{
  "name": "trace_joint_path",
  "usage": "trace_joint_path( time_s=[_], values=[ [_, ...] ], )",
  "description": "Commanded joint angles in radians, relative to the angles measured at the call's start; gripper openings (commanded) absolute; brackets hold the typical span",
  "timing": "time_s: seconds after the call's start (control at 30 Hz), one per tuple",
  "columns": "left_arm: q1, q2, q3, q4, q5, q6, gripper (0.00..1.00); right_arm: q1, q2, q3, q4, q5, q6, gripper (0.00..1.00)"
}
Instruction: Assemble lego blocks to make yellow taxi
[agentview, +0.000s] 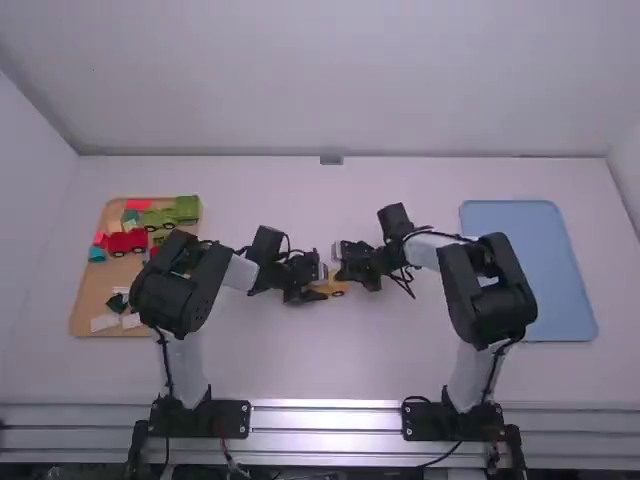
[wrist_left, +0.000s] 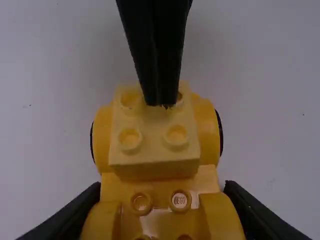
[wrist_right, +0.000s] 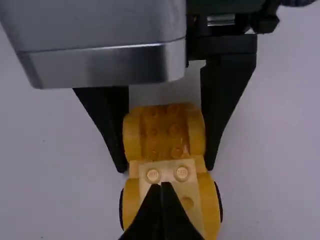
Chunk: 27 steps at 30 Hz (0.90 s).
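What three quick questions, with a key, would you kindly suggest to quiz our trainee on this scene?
1. Which gripper has its fingers on both sides of the yellow car base?
2. True or false: the blue tray lies on the left side of the table.
3. Fill in: at the pale yellow block, the fingers of the right gripper are ____.

Key: 1. left gripper; 2. false; 3. shut.

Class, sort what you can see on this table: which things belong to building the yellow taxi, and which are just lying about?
Belong to the job:
- yellow base, between the left jaws
- pale block, on the base

Apparently just lying about:
- red truck
- green truck
- blue tray
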Motion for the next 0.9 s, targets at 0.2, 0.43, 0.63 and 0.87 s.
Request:
trace_joint_path(
  time_s=[0.2, 0.43, 0.63, 0.87],
  values=[
    [0.003, 0.013, -0.001, -0.016, -0.031, 0.0, 0.4, -0.013, 0.043, -0.033, 0.07, 0.052, 0.082, 0.0],
    [0.004, 0.013, -0.001, -0.013, -0.031, 0.0, 0.41, 0.011, 0.048, -0.061, 0.062, 0.159, 0.126, 0.0],
    [0.005, 0.013, -0.001, -0.013, -0.03, 0.0, 0.37, 0.027, 0.048, -0.06, 0.056, 0.212, 0.154, 0.0],
    [0.002, 0.013, 0.0, -0.012, -0.023, 0.0, 0.39, -0.041, -0.027, -0.034, 0.137, -0.071, 0.134, 0.0]
  ],
)
